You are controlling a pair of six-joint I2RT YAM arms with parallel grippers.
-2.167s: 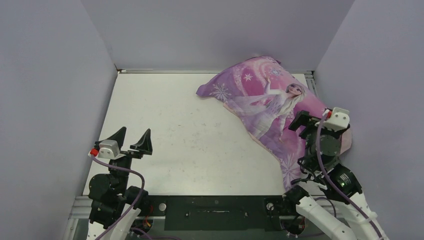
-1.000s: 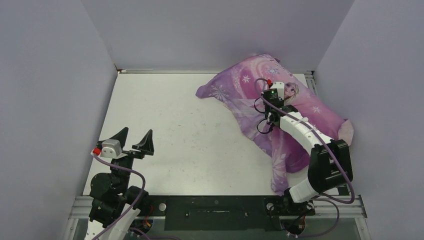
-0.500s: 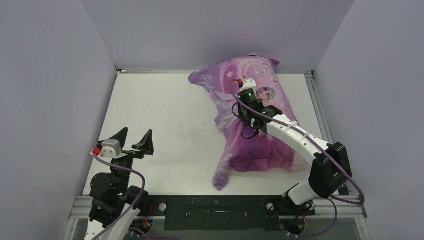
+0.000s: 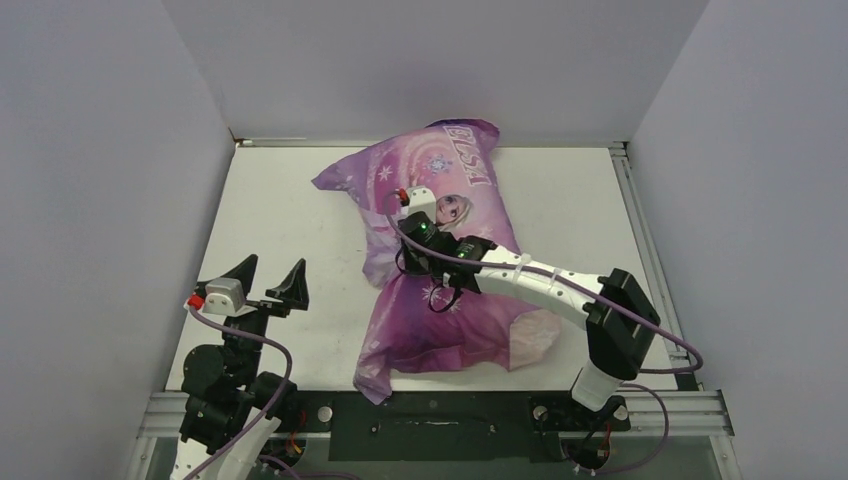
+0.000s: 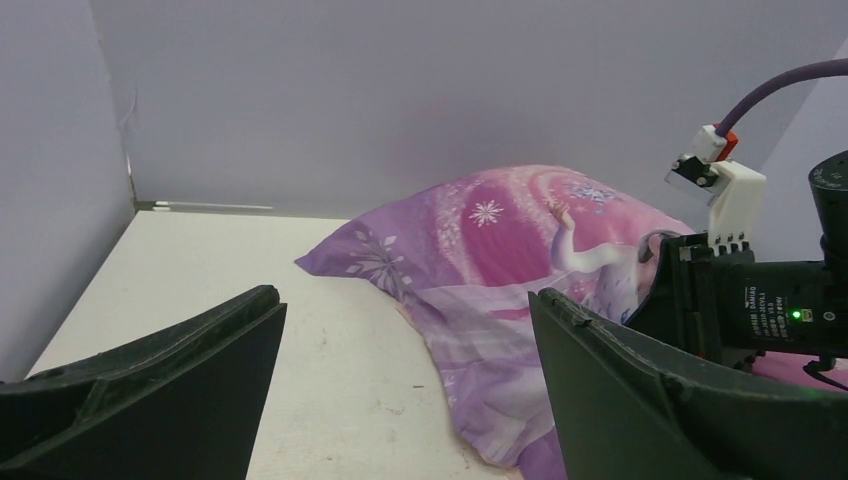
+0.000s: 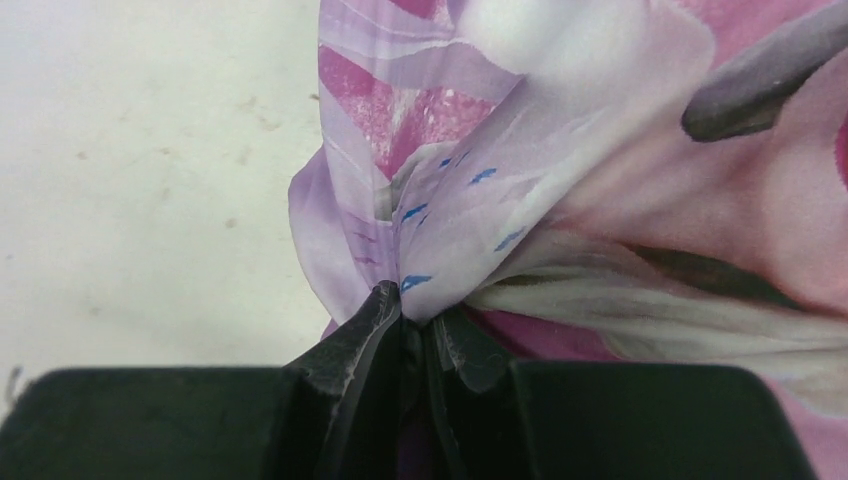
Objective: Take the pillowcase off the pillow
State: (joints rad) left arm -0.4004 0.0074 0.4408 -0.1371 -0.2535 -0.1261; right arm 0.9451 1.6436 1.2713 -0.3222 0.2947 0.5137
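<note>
The purple-pink pillowcase point(image 4: 455, 310) with its princess and snowflake print lies bulging across the middle of the white table point(image 4: 290, 210). The pillow is hidden inside it. My right gripper point(image 4: 408, 258) reaches across from the right and is shut on a bunched fold of the pillowcase point(image 6: 560, 150) near its left edge; in the right wrist view the right gripper point(image 6: 415, 310) pinches cloth with blue marks. My left gripper point(image 4: 266, 282) stands open near the table's front left, apart from the pillowcase point(image 5: 500, 240). Nothing sits between the wide-apart fingers of the left gripper point(image 5: 402, 298).
Lilac walls point(image 4: 120, 150) close in the table on the left, back and right. A metal rail point(image 4: 430, 410) with the arm bases runs along the near edge. The right arm's wrist point(image 5: 760, 300) shows at the right of the left wrist view.
My right gripper has dragged the pillowcase, with its filling, from the back right corner leftward to the table's middle. The left arm has not moved.
</note>
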